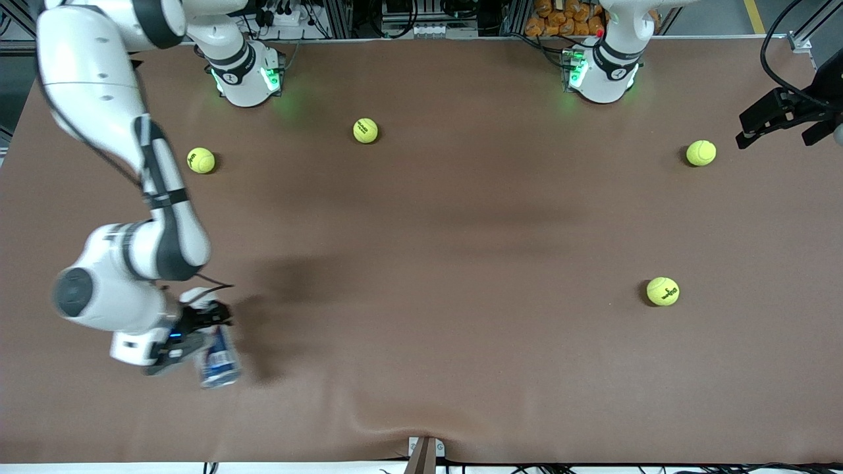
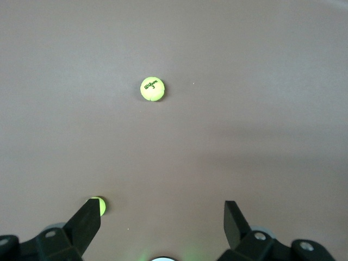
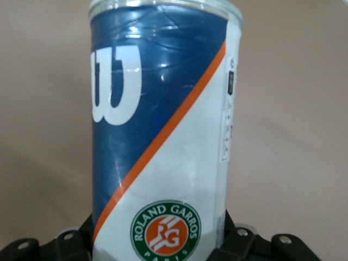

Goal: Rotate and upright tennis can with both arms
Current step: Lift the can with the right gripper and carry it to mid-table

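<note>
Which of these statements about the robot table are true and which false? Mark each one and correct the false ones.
1. The right gripper has its jaws shut on the tennis can. True.
2. Six tennis balls lie on the table. False: four show, including one toward the left arm's end and one near the bases.
3. The left gripper has open jaws with nothing between them. True.
4. The left gripper is holding one end of the can. False: it hangs near the left arm's end of the table, away from the can.
5. The can's label shows a large white W. True.
</note>
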### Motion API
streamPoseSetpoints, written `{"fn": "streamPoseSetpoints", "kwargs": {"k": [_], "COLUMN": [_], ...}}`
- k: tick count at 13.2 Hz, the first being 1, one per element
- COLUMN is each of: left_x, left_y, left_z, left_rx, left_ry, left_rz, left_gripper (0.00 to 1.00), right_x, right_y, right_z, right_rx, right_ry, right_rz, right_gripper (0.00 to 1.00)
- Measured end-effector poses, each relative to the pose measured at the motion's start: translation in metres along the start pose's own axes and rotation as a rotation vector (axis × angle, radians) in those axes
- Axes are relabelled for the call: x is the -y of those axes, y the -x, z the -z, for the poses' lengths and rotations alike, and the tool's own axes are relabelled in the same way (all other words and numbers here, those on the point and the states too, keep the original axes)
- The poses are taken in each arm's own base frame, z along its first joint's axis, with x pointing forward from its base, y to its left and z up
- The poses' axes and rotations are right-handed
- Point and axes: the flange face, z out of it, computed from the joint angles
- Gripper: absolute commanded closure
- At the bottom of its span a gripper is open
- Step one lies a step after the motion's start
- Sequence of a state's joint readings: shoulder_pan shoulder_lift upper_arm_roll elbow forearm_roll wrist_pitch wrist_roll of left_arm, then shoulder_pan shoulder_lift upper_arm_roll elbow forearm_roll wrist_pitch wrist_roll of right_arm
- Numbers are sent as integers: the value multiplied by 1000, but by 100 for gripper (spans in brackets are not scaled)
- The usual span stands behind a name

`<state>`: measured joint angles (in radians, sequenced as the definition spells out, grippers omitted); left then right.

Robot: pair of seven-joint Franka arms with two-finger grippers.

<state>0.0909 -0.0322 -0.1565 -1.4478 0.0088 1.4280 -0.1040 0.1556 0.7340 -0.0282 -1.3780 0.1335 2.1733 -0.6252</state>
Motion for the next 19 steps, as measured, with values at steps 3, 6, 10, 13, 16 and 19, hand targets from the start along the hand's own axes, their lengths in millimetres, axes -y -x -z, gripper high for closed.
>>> {"fn": "streamPoseSetpoints", "kwargs": {"k": [3,6,10,13,16,19], "left_x": [2,0,-9,-22,-39,-62], "left_y": [0,-2,-3,-5,-9,-18], "left_z": [-2,-7,-15,-26,-39,-58], "left_rx": [5,16,32,55,79,92], "left_ry": [0,-1,-2,-3,-2,2], "left_rz": [3,-1,-18,-42,-74,-113], "left_gripper": [0,0,0,0,0,0], "right_x": [145,269,334,336,338,337], "right_y": [-74,-109,-117,-104,-89,-81], "right_z": [-2,-10,-23,-52,-87,-107], "right_rx": [-13,-15,-20,-19,1,0], "right_ry": [-3,48,92,95,83,85], "right_rz": [323,584,915,986,979,961], "right_gripper": [19,19,18,15,15,9]}}
